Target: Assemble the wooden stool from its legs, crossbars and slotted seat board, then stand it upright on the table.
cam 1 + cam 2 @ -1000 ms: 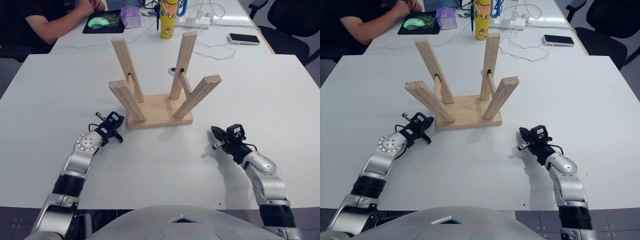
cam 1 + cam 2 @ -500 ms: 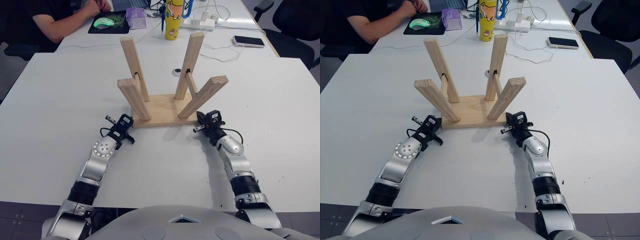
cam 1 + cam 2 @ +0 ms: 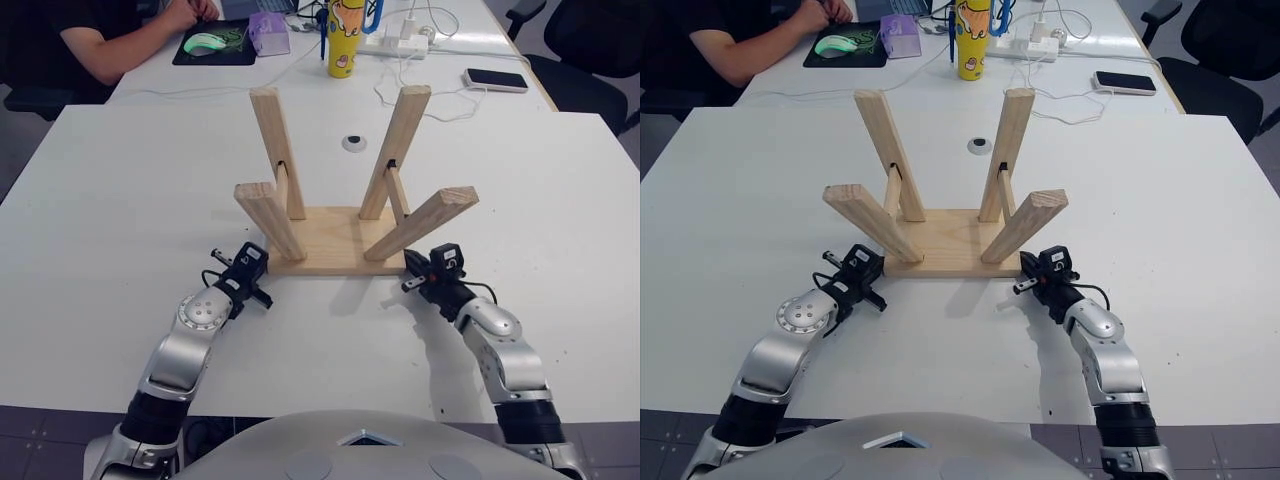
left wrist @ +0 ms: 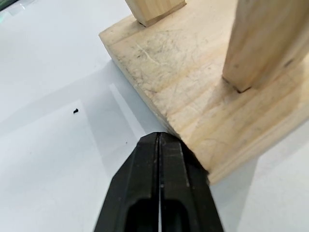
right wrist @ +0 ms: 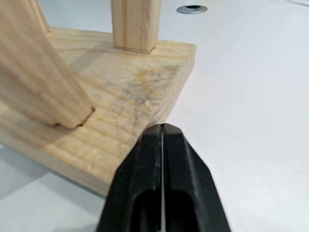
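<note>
The wooden stool lies upside down on the white table, its seat board (image 3: 335, 240) flat and its legs (image 3: 277, 150) pointing up and splaying outward. Short crossbars (image 3: 397, 190) join the legs partway up. My left gripper (image 3: 256, 264) is shut, its tip against the board's near left corner (image 4: 193, 92). My right gripper (image 3: 413, 272) is shut too, with its tip at the near right corner (image 5: 111, 101). Neither gripper holds anything; the left gripper's (image 4: 159, 137) and right gripper's (image 5: 161, 128) jaws are pressed together.
A cable grommet (image 3: 353, 142) sits in the table behind the stool. On the desk beyond are a yellow cup (image 3: 344, 40), a phone (image 3: 496, 79), cables, a purple box (image 3: 267, 32), and a person's arm at a mouse mat (image 3: 213, 45). Bare table lies on both sides.
My right gripper swung in from open table to the seat board's near right corner. The left gripper stayed by the near left corner. The stool sits slightly nearer to me now.
</note>
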Motion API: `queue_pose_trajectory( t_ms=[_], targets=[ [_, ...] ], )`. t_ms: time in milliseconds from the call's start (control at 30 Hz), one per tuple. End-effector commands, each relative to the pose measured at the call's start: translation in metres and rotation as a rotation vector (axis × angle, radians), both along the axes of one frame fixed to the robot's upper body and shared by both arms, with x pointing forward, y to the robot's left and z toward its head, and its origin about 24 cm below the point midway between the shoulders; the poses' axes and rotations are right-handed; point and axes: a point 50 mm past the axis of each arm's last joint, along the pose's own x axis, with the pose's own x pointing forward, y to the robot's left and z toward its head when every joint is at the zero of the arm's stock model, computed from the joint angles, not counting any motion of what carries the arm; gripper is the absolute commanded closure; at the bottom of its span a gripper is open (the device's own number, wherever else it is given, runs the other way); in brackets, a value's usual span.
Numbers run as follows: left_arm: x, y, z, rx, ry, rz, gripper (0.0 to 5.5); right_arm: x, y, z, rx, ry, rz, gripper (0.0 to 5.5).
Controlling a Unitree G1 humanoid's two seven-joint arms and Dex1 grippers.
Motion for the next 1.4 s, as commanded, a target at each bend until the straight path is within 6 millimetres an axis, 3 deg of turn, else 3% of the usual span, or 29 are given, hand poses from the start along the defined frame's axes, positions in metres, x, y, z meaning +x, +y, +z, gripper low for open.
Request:
queue_pose_trajectory(
  t_ms=[33,333,533,733,933,1167,1300,1400],
  targets=[
    [-0.006,-0.04,0.028,-0.226,-0.036,-0.185,5.5,-0.004,0.046,0.025,0.187,-0.042,0.257,5.48],
    [-0.004,-0.035,0.051,-0.268,-0.069,-0.191,5.5,-0.01,0.04,0.04,0.229,-0.031,0.237,5.48],
    [0.005,-0.028,0.07,-0.256,-0.117,-0.199,5.5,-0.006,0.04,0.062,0.258,-0.082,0.235,5.48],
    [0.01,-0.021,0.072,-0.233,-0.125,-0.194,5.5,0.004,0.041,0.073,0.279,-0.11,0.228,5.48],
    [0.021,-0.016,0.071,-0.172,-0.186,-0.144,5.5,0.018,0.033,0.062,0.253,-0.117,0.142,5.48],
    [0.039,-0.008,0.085,-0.169,-0.321,-0.038,5.5,0.03,0.036,0.069,0.268,-0.175,0.123,5.48],
    [0.044,0.007,0.075,-0.126,-0.353,0.059,5.5,0.033,0.023,0.06,0.202,-0.184,0.044,5.48],
    [0.048,0.03,0.057,0.024,-0.428,0.187,5.5,0.038,0.006,0.048,0.107,-0.225,-0.088,5.48]
  ],
)
